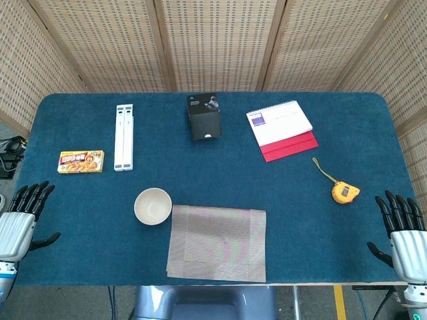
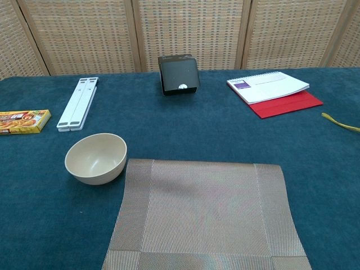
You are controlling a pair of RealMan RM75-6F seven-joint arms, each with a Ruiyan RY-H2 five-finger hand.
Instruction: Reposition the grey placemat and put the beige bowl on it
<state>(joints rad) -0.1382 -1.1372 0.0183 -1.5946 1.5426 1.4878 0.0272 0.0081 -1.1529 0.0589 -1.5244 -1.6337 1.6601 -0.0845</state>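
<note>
The grey placemat [image 1: 217, 243] lies flat at the near edge of the table [image 1: 213, 133], roughly centred between the two arms. Its weave shows a lighter inner panel framed by a darker border. In the chest view the placemat [image 2: 205, 216] runs out of the bottom of the picture.

The beige bowl [image 1: 153, 206] stands upright on the blue cloth just beside the placemat's far left corner. In the chest view the bowl [image 2: 95, 158] appears close to that corner; whether rim and mat edge touch cannot be told. The bowl holds nothing.

The left hand [image 1: 21, 220] sits off the near left corner of the table, fingers straight and spread, thumb out to the side, gripping nothing. The right hand [image 1: 402, 233] sits off the near right corner in the same posture, fingers apart and holding nothing. Both hands are well apart from placemat and bowl, and neither shows in the chest view.

Further out, a white folding stand [image 1: 123, 137] lies lengthwise at the far left, with a yellow food box [image 1: 81, 161] just to its left. A black box [image 1: 204, 116] stands at far centre. A white spiral notepad [image 1: 279, 123] rests on a red folder [image 1: 291, 146] at far right. A yellow tape measure [image 1: 344, 193] lies near the right edge, cord trailing away from it.
</note>
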